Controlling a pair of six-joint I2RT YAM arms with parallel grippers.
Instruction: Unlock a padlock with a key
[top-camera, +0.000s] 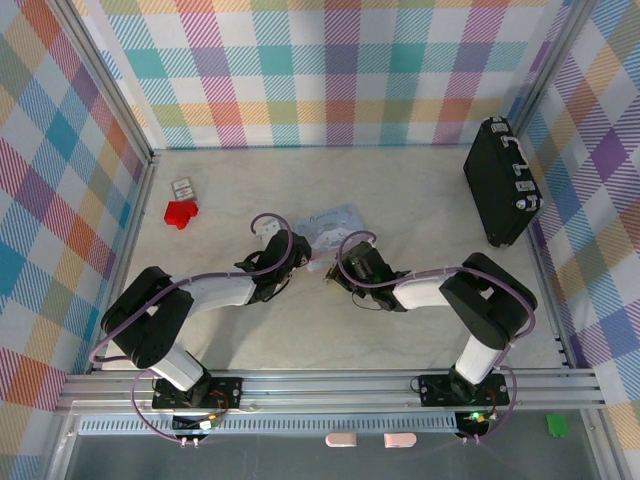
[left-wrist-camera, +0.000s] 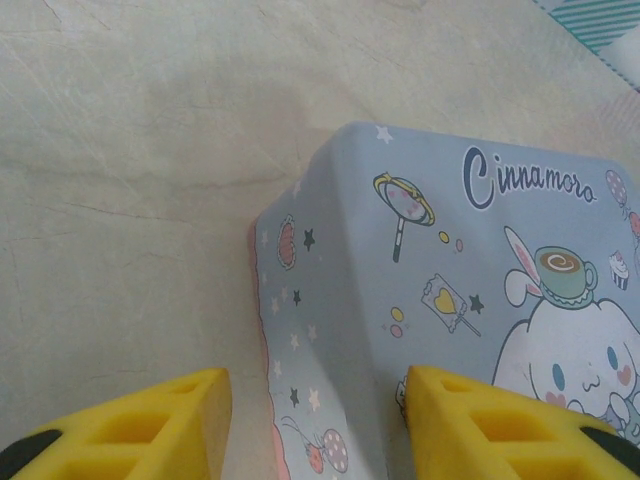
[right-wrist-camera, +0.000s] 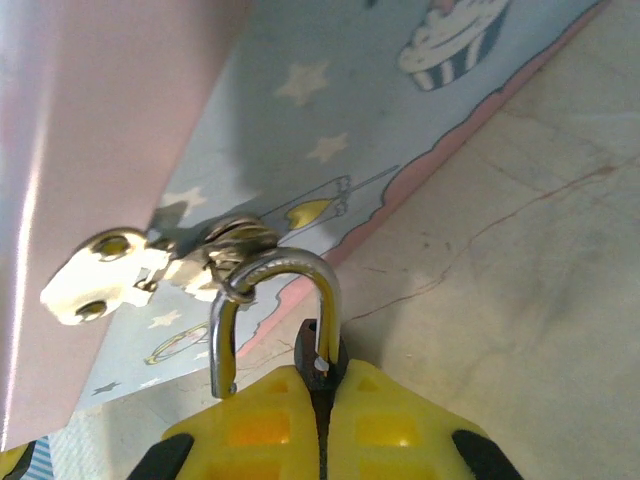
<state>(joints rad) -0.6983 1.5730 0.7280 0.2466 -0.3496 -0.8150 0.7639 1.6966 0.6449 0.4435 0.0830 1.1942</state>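
On my right wrist feed the padlock sits at the side of the pale blue tin. Its silvery shackle is hooked through a small ring on the tin's pale hasp. I can only make out a dark sliver of the lock's body, because the right gripper has its yellow fingers pressed together on it and hides the rest. One leg of the shackle runs down into that sliver. The other ends bare just beside the fingers, and I cannot tell whether it is seated in the body.

On the left wrist feed the left gripper is spread over a corner of the tin. One finger is above the table and the other above the lid, and I cannot tell whether either touches. The lid reads "Cinnamoro" above a cartoon white rabbit-like figure with a cup on its head.

From the top camera the lock is too small to pick out between the two wrists. A red block lies far left and a black case stands far right.
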